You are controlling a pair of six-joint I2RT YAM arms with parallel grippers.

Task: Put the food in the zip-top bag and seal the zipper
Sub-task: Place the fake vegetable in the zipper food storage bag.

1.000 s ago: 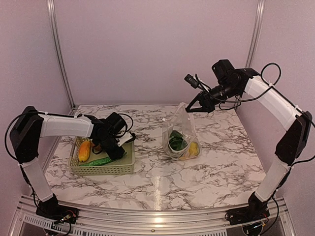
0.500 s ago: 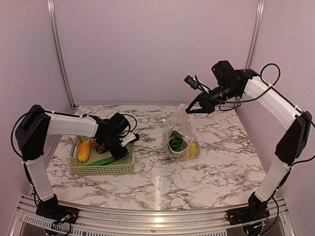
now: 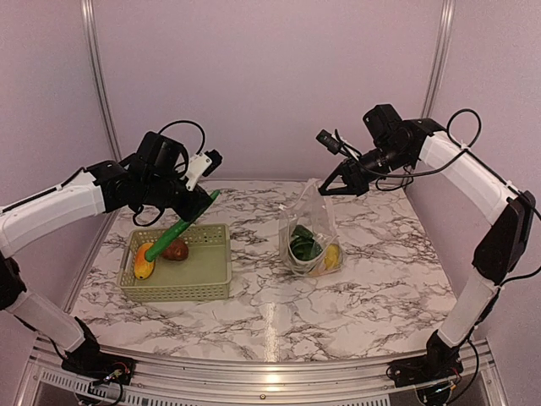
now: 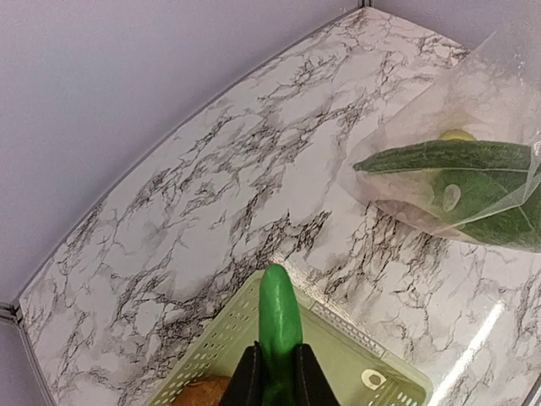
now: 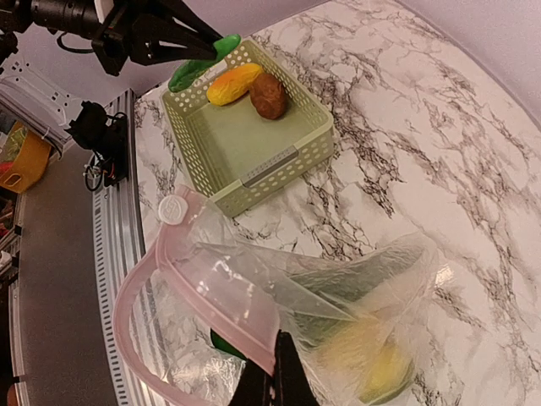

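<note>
Up from the basket (image 3: 179,292) comes the cucumber (image 3: 172,235), clamped in the left gripper (image 3: 194,210); the right gripper (image 3: 325,188) pinches the zip-top bag (image 3: 311,222).

zip-top bag (image 3: 309,228): clear thin plastic, glossy, creased
zipper (image 5: 220,309): pink plastic strip, smooth
cucumber (image 4: 279,326): green plastic, smooth, a little shiny
potato-like lump (image 3: 176,250): brown, matt, slightly rough
basket (image 3: 177,293): pale green plastic lattice, matt
table (image 3: 372,296): marble-look surface, smooth, with soft reflections
frame rails (image 3: 254,377): bare metal, brushed
</note>
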